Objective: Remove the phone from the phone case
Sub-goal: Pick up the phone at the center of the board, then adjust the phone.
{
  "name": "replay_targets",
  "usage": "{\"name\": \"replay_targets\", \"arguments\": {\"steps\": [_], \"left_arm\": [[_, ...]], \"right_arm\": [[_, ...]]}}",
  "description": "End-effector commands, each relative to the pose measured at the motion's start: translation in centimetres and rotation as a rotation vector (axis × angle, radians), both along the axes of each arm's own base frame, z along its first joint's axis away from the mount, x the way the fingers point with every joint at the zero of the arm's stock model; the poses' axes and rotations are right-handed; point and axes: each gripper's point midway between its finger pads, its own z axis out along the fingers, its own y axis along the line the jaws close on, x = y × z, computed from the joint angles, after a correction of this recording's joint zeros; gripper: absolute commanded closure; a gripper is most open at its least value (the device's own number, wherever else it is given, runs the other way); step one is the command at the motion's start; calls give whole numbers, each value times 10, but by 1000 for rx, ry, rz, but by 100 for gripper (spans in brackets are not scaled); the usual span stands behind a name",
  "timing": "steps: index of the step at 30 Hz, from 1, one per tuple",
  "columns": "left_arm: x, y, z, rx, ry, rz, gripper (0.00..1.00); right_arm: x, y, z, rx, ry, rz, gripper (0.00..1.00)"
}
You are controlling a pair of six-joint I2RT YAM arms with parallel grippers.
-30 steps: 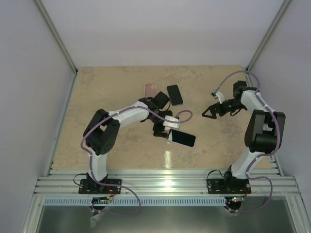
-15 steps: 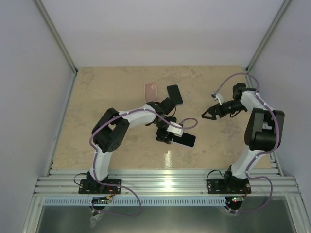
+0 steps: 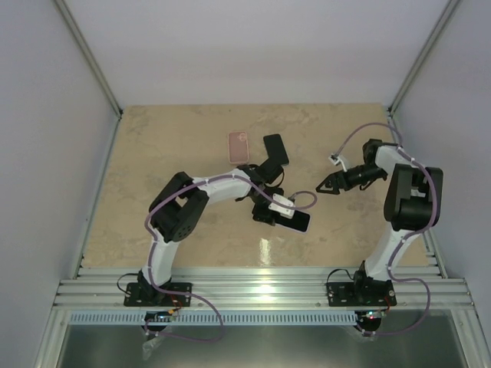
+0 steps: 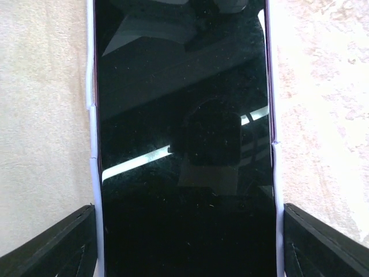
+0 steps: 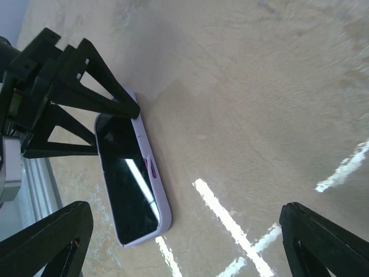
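Note:
A black-screened phone in a lilac case (image 3: 294, 221) lies flat on the table right of centre. It fills the left wrist view (image 4: 181, 144) and shows in the right wrist view (image 5: 130, 184). My left gripper (image 3: 271, 215) is shut on the near end of the cased phone, one finger against each long edge (image 4: 187, 248). Its black fingers (image 5: 95, 81) show in the right wrist view. My right gripper (image 3: 321, 185) is open and empty, a short way to the right of the phone and pointing at it (image 5: 184, 254).
A pink empty case (image 3: 238, 144) and a bare black phone (image 3: 276, 149) lie at the back of the table behind the left arm. Grey walls stand on both sides, and a metal rail (image 3: 261, 280) runs along the near edge.
My left arm has stretched further right and the cased phone has stayed in place. My right gripper has drifted slightly down and left, staying open.

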Motion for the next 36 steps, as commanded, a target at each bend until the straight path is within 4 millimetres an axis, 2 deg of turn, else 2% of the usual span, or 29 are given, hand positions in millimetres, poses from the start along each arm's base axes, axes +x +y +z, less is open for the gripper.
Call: {"name": "replay_targets", "arguments": {"steps": [1, 8, 10, 14, 18, 26, 32, 34, 36], "left_arm": [[20, 3, 3, -17, -177, 6, 29], [28, -1, 62, -178, -342, 38, 29], [27, -2, 74, -211, -364, 36, 28], [27, 0, 84, -233, -395, 36, 27], [26, 3, 83, -231, -410, 36, 27], [22, 10, 89, -234, -428, 39, 26], [24, 12, 103, -253, -456, 57, 25], [27, 13, 107, -253, -472, 72, 20], [33, 13, 116, -271, -475, 139, 2]], "right_arm": [[-11, 17, -11, 88, 68, 32, 10], [-24, 59, -15, 205, 143, 131, 14], [-33, 77, -14, 233, 164, 189, 16], [-43, 100, -10, 261, 178, 259, 20], [-54, 119, -4, 279, 166, 315, 35], [-54, 125, 10, 309, 167, 319, 69], [-51, 130, 29, 374, 182, 306, 94], [-48, 131, 36, 383, 175, 306, 99], [-43, 131, 47, 394, 159, 298, 99]]}}
